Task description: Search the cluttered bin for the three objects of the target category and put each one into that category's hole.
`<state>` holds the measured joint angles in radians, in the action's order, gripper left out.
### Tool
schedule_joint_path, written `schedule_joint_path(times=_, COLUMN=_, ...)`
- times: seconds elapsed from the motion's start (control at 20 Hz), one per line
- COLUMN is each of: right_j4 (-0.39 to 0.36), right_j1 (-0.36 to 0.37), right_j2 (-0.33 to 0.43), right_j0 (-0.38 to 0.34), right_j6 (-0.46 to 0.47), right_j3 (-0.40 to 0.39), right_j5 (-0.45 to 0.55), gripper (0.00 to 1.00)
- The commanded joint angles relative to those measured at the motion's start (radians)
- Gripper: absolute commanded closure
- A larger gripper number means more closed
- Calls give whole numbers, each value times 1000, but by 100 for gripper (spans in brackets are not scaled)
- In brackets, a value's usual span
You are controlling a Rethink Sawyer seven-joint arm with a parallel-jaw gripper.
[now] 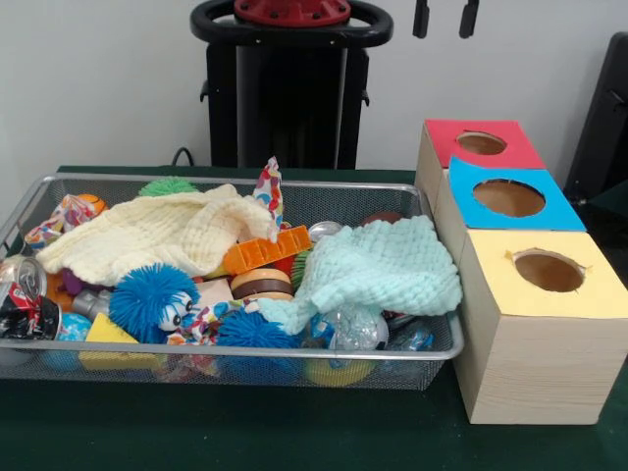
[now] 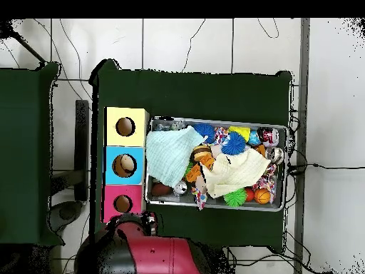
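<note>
A wire bin (image 1: 29, 193) lies lengthwise across the green table (image 1: 245, 432), heaped with toys; beside its end stand three wooden boxes, the yellow-topped hole (image 1: 549, 271) nearest the camera; a polka-dot cloth (image 1: 269, 189) pokes upright behind a yellow knitted cloth (image 1: 157, 231) (another lies at the far corner (image 1: 61, 216)); the gripper (image 1: 445, 18) hangs well above, two fingertips apart, empty.

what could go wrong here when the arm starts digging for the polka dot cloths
The pale yellow knitted cloth and mint-green knitted cloth cover much of the silver wire mesh bin, so the gripper might grab the wrong cloth. The white polka dot cloths sit partly buried under toys and may drag clutter out. The ragged round hole in the yellow-topped box could snag fabric.
</note>
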<state>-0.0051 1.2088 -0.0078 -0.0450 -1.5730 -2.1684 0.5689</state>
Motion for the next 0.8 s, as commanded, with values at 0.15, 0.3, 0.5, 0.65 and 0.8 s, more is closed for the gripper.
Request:
schedule_joint_path(times=0.15, right_j4=-36, right_j1=-107, right_j2=70, right_j0=-101, right_j6=-31, right_j3=91, right_j5=-31, gripper=0)
schedule_joint_path(times=0.3, right_j4=-50, right_j1=-134, right_j2=82, right_j0=-125, right_j6=-15, right_j3=110, right_j5=-47, gripper=0)
schedule_joint_path(times=0.5, right_j4=-65, right_j1=-169, right_j2=90, right_j0=-149, right_j6=-10, right_j3=135, right_j5=-62, gripper=0)
schedule_joint_path(times=0.65, right_j4=-79, right_j1=-187, right_j2=77, right_j0=-144, right_j6=-31, right_j3=154, right_j5=-65, gripper=0)
schedule_joint_path(times=0.8, right_j4=-99, right_j1=-217, right_j2=71, right_j0=-146, right_j6=-34, right_j3=184, right_j5=-64, gripper=0)
